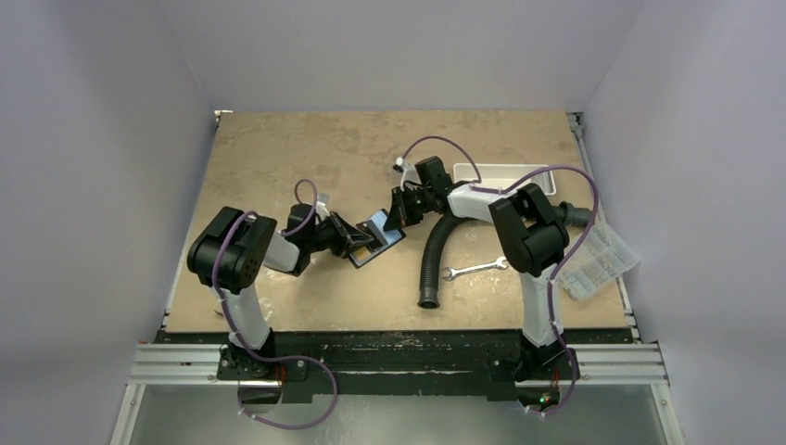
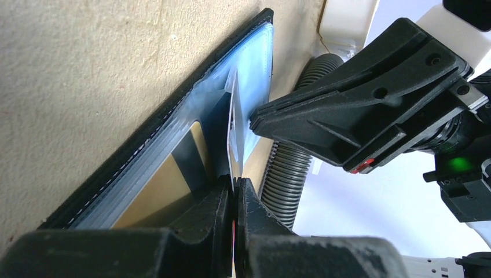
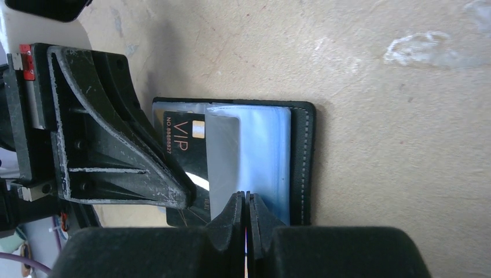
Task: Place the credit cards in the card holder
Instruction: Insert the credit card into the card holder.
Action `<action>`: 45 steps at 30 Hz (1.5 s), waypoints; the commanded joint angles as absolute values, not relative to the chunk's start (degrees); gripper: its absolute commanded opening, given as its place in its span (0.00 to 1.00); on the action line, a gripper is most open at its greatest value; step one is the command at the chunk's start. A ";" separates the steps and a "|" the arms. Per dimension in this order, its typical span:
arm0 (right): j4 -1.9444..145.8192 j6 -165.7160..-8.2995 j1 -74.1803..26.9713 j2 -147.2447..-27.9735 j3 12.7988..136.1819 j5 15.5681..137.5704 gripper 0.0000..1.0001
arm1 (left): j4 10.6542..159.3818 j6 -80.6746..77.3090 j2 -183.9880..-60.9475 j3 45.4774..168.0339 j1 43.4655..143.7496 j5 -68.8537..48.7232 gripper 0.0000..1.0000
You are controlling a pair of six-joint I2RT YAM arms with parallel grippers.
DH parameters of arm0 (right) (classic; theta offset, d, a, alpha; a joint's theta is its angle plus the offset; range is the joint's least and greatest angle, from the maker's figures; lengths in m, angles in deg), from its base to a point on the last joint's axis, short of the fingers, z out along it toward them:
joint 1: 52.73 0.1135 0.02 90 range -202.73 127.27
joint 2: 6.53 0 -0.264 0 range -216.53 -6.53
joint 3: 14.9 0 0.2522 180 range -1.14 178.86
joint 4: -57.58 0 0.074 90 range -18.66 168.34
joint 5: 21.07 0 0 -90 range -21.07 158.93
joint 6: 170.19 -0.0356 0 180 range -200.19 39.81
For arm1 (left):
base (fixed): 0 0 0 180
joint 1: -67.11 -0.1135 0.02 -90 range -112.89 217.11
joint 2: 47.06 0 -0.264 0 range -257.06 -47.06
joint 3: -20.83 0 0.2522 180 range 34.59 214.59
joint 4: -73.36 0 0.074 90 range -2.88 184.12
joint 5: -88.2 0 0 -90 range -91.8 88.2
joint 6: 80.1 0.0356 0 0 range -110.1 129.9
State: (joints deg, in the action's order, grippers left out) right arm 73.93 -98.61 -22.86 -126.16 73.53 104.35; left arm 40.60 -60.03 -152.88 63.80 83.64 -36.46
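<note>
Card holder open on table between left tool and right tool.

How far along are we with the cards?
Done: the small black folding card holder lies open, with a black VIP card lying in it, partly covered. In hand: the left end effector, shut like the right end effector beside it, pinches a thin greyish sheet; card or sleeve is unclear. Left: seating everything fully.

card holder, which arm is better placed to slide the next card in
Left, probably: the left end effector is shut on a credit card held edge-on at the open card holder. The right end effector is shut at the clear sleeves, apparently steadying them.
</note>
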 commanded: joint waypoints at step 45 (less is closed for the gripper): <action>73.60 -98.67 -25.56 -125.51 71.63 106.03 0.02 | 65.28 -47.42 -144.01 69.48 87.41 -23.31 0.27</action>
